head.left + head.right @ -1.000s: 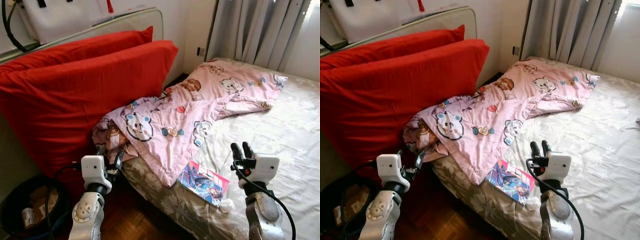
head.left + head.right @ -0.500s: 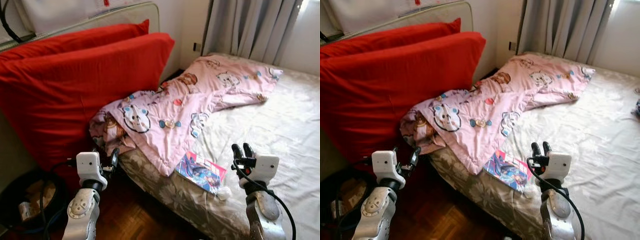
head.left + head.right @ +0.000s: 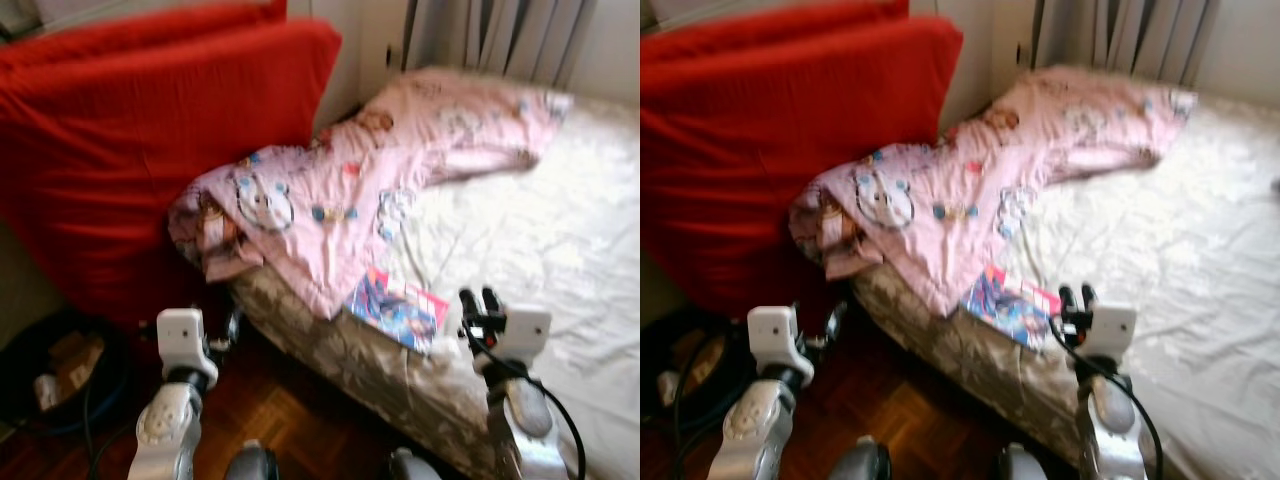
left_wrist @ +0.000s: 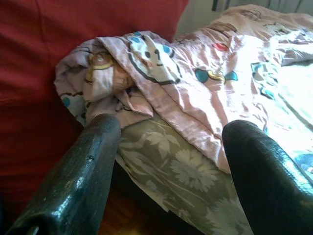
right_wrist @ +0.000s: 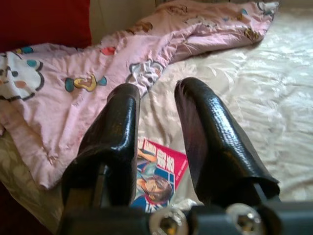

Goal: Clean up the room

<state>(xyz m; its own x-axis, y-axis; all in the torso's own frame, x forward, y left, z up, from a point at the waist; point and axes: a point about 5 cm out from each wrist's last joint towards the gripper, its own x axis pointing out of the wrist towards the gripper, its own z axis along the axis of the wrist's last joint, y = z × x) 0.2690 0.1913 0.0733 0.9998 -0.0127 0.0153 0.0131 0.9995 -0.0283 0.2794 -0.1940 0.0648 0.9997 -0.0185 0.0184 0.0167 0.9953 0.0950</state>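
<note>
Compared with the pictures taken a second and half a second earlier, the whole head view is shifted downward and blurred, so a camera movement is indicated, not a movement of the things; the robot is judged to be bending or stepping closer to the bed [image 3: 560, 230]. The pink blanket [image 3: 400, 170] is seen lying crumpled across the near corner of the bed, one end bunched against the red cushion [image 3: 150, 130]. The magazine [image 3: 398, 308] is seen lying flat at the mattress edge, partly touching the blanket's lower hem. Both things are unmoved, and no tidying step is judged to be done yet. The left claw [image 4: 171, 161] is held wide apart beside the bed corner, above the wooden floor [image 3: 270, 410], and nothing is held. The right claw [image 5: 156, 137] is held narrowly parted just above the magazine, empty. The magazine's cover detail is lost to blur in the head views. The dark bin [image 3: 50, 370] at the left is cut off, and its contents cannot be identified.
</note>
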